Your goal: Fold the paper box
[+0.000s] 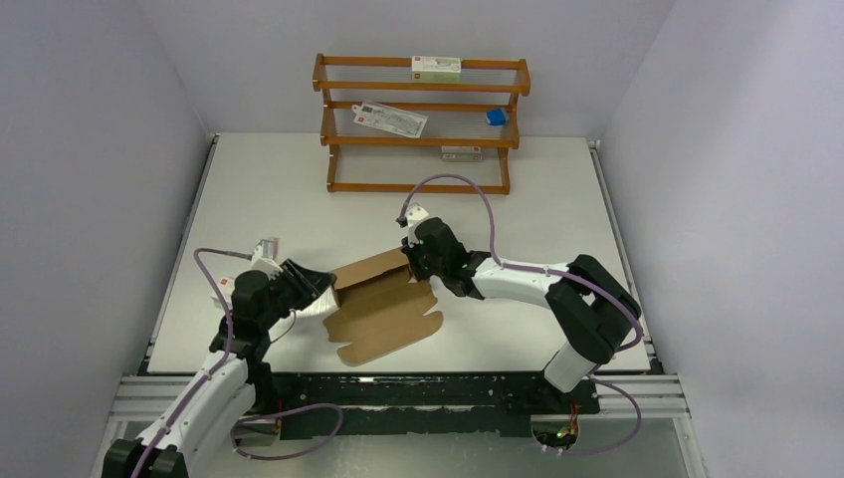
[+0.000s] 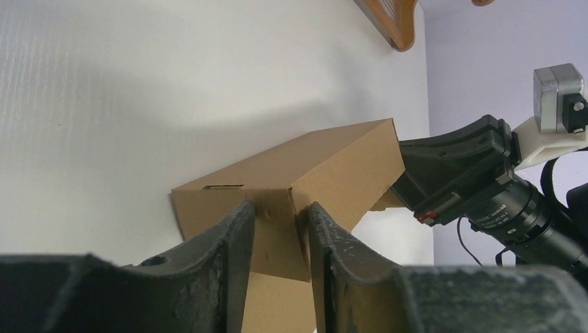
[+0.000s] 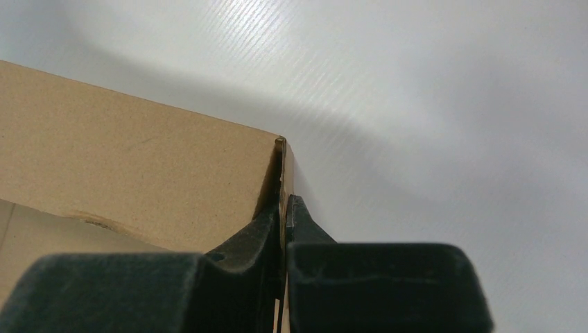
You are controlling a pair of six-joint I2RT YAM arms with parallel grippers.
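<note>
Brown box wall is pinched tight in the right gripper. Left gripper jaws stand half open around its corner; squeeze slowly, keep walls straight.

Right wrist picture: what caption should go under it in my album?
Right gripper pinches one wall of the paper box, white table behind.

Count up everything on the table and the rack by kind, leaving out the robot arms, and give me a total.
Brown cardboard box: 1
Wooden rack: 1
White cartons on the rack: 2
Flat white package on the rack: 1
Small blue block: 1
White items on the table by the left arm: at least 2
Total: at least 8
</note>
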